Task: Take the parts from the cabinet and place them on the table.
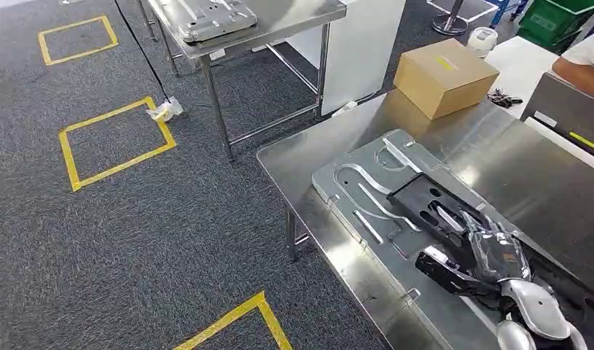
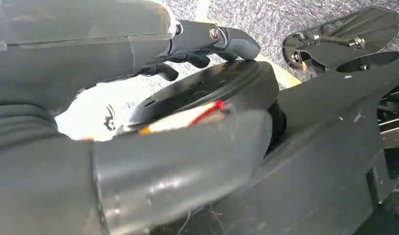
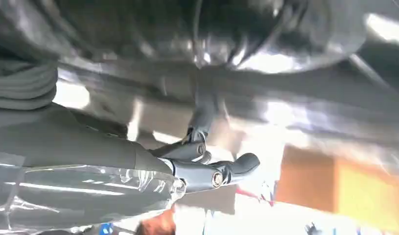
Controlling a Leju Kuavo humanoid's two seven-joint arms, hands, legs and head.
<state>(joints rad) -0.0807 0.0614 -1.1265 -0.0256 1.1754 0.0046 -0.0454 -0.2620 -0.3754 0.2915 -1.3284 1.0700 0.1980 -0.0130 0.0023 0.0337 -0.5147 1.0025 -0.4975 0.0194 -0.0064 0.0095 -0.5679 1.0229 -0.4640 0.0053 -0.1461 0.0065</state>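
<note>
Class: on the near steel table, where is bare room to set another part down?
Bare steel lies on the table between the box and the metal plate, and right of the plate. Crowded where the hand rests on the black part.

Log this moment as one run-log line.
stage: placing | right hand: resting on black bracket part | part: on stamped grey metal panel, steel table | left hand: hanging

One cardboard box [image 1: 444, 76], two tables [image 1: 301, 157].

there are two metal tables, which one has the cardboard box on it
The near table, the one with the right hand over it, has the cardboard box at its far end. The far table carries a grey metal panel.
</note>
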